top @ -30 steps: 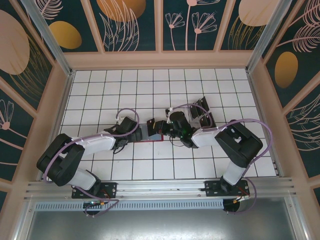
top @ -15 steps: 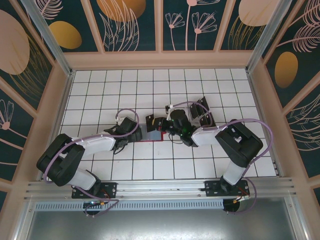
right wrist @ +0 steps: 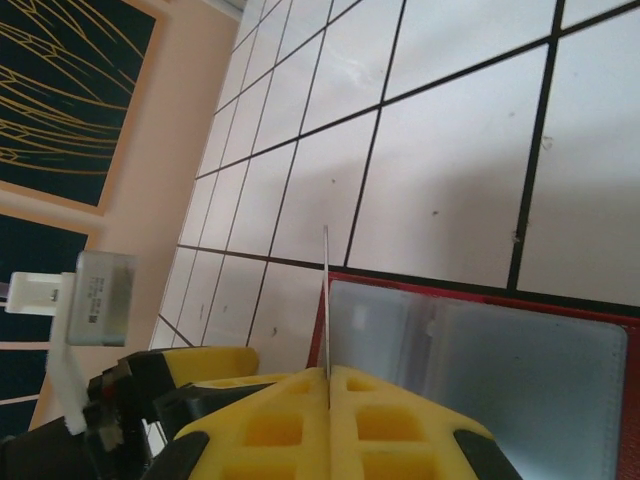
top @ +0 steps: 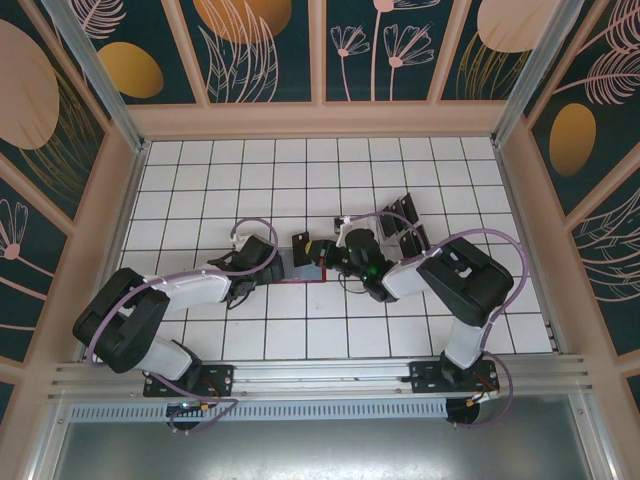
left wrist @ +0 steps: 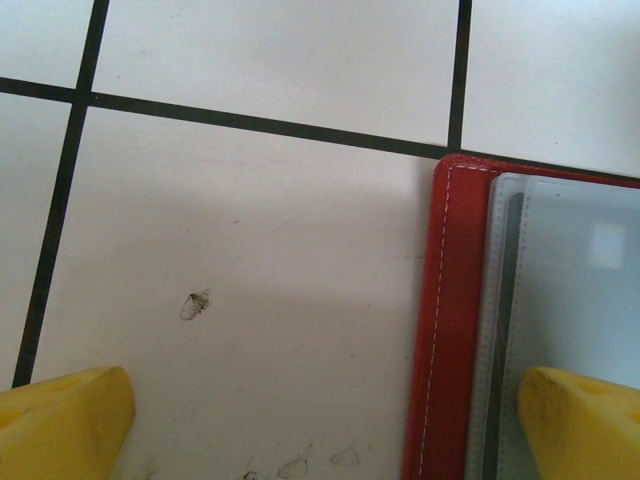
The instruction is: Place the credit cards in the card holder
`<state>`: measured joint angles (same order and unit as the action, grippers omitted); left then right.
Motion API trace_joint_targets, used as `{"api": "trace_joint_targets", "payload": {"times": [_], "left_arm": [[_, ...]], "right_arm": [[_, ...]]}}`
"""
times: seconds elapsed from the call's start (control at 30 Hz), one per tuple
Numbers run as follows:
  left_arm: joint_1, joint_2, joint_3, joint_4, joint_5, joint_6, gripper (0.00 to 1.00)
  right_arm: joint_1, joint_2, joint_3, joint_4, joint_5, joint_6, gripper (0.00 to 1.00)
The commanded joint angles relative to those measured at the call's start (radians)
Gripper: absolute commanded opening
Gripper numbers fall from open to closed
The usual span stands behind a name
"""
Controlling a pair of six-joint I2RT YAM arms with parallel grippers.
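Note:
The red card holder (top: 308, 273) lies open on the tiles, its clear pockets (right wrist: 480, 370) facing up. My right gripper (right wrist: 328, 375) is shut on a thin dark credit card (right wrist: 326, 290), seen edge-on and standing over the holder's middle; from above the card (top: 299, 247) shows tilted. My left gripper (left wrist: 325, 430) is open and low at the holder's left edge (left wrist: 450, 320). One of its yellow fingertips (left wrist: 585, 425) is over the clear sleeve, the other (left wrist: 60, 425) over bare tile. More dark cards (top: 405, 222) stand behind the right arm.
The white tiled floor (top: 240, 180) is walled by beige panels (top: 320, 118) on three sides. The left arm's yellow finger (right wrist: 180, 365) sits close beside the right gripper. A small smudge (left wrist: 193, 304) marks the tile by the holder.
The right gripper has barely shifted with the card, keeping it over the holder's middle. The left gripper has stayed put and open.

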<state>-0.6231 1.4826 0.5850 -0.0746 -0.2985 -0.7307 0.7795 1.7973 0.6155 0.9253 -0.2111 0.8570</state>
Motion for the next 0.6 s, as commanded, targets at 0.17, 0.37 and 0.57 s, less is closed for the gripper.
{"api": "trace_joint_targets", "payload": {"times": [0.17,0.37,0.57], "left_arm": [[0.004,0.027,-0.053,-0.073,-0.005,-0.015,0.99],[0.003,0.031,-0.048,-0.073,-0.005,-0.012,0.98],[0.004,0.03,-0.048,-0.073,-0.004,-0.01,0.99]], "right_arm": [[0.0,0.051,-0.046,0.158,0.022,0.044,0.0],[0.001,0.062,-0.065,0.189,0.047,0.042,0.0],[0.003,0.097,-0.066,0.22,0.05,0.052,0.0]]}}
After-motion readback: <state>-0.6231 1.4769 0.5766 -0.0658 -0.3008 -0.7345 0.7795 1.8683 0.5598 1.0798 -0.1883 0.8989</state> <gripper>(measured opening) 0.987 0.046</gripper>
